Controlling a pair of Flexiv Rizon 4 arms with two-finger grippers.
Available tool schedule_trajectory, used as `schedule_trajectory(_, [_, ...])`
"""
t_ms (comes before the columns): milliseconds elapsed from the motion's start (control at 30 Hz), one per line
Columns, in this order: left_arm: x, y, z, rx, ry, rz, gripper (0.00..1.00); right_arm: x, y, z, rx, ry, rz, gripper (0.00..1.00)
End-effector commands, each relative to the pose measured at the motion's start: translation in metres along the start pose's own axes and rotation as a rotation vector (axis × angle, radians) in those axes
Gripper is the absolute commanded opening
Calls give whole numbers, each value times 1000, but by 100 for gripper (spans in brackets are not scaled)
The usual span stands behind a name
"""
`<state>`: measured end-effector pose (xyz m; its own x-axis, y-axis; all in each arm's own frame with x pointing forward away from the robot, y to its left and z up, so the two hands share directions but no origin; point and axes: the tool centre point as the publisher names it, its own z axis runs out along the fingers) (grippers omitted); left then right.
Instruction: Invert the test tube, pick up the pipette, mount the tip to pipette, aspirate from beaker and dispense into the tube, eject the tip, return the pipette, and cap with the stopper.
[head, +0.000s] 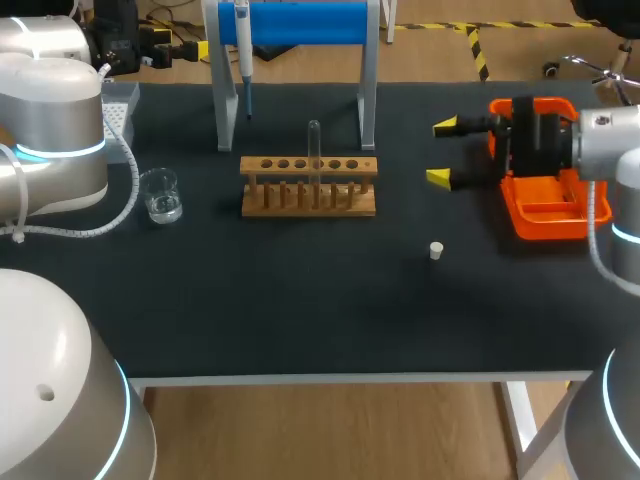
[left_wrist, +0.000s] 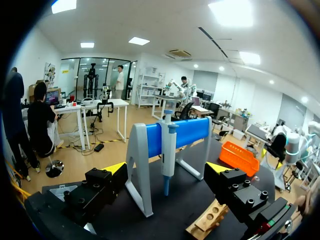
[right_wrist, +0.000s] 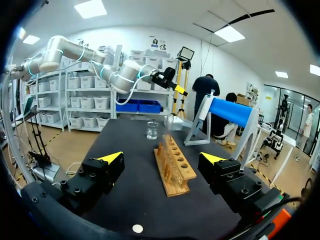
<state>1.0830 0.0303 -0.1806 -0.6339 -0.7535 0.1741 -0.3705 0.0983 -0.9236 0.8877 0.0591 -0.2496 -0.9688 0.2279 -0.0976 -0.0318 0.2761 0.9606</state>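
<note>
One clear tube (head: 314, 145) upright in wooden rack (head: 290, 208) w/ round holes.

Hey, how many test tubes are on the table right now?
1. A single clear test tube stands upright in the wooden rack, near its middle. None shows anywhere else on the table.

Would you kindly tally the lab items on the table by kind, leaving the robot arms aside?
Test tube: 1
Wooden rack: 1
Beaker: 1
Pipette: 1
Pipette stand: 1
Stopper: 1
Orange tray: 1
Grey box: 1
Total: 8
</note>
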Motion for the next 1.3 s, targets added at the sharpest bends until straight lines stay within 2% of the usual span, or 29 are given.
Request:
schedule_trajectory(33, [0,1,0,2,0,0,100,4,0,2,-1,-16,-1,100])
schedule_trajectory(367, [0,2,1,5,-2,6,100,4,0,2,-1,-16,-1,100])
schedule_trajectory(567, [40,19,-5,25,48,134,100,4,0,2,-1,-16,-1,100])
schedule_trajectory(700, [77,38,-14,29,98,213,100,4,0,2,-1,-16,-1,100])
schedule_trajectory(933, [123,70,-17,12,185,295,100,4,0,2,-1,-16,-1,100])
schedule_trajectory(1100, [141,84,-13,8,249,347,100,4,0,2,-1,-16,-1,100])
schedule_trajectory(1300, [144,94,-13,6,232,341,100,4,0,2,-1,-16,-1,100])
